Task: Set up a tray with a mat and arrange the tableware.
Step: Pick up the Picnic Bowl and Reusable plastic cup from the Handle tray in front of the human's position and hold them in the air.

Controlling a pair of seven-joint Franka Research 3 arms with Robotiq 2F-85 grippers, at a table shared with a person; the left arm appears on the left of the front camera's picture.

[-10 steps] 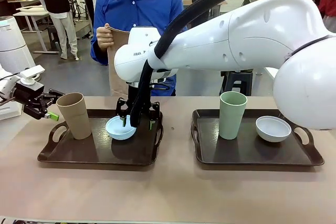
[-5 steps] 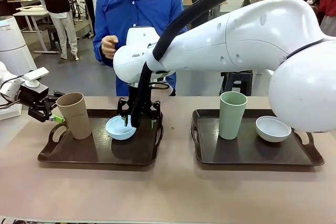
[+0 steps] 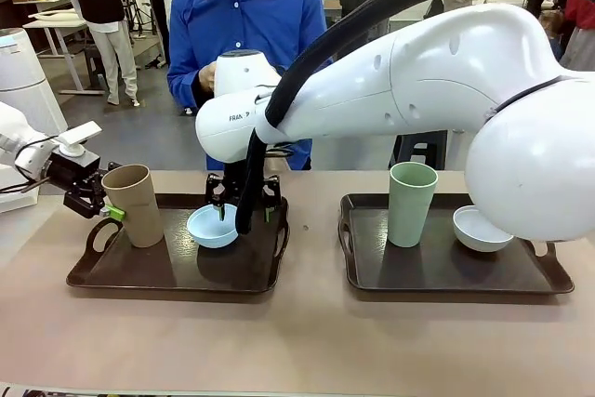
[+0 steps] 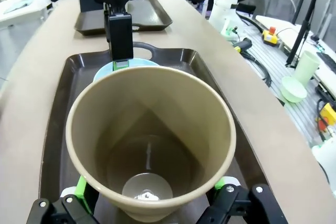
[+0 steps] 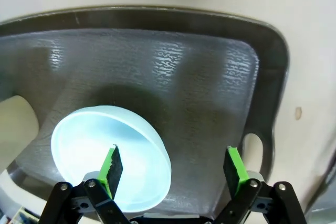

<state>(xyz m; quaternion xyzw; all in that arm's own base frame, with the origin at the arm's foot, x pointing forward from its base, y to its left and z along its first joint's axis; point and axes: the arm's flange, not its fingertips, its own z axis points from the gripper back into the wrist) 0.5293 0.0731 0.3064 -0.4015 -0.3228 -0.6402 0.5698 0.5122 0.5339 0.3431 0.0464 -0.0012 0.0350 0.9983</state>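
Tableware is stood on bare trays; mat laying is judged outstanding.
On the left tray (image 3: 177, 271) the tan tumbler (image 3: 135, 206) is flanked by the released left tool (image 3: 107, 206), and the light blue bowl (image 3: 209, 228) has its rim straddled by the released right tool (image 5: 173, 169); the mint tumbler (image 3: 411, 202) and white bowl (image 3: 479, 230) are kept on the right tray (image 3: 446, 276).

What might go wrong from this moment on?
The open left gripper straddles the tan tumbler; an off-centre closure might tip it toward the light blue bowl close by. The open right gripper has one finger inside that bowl, one outside: a rim pinch may tilt or drop it. Both grippers crowd one tray and could collide.
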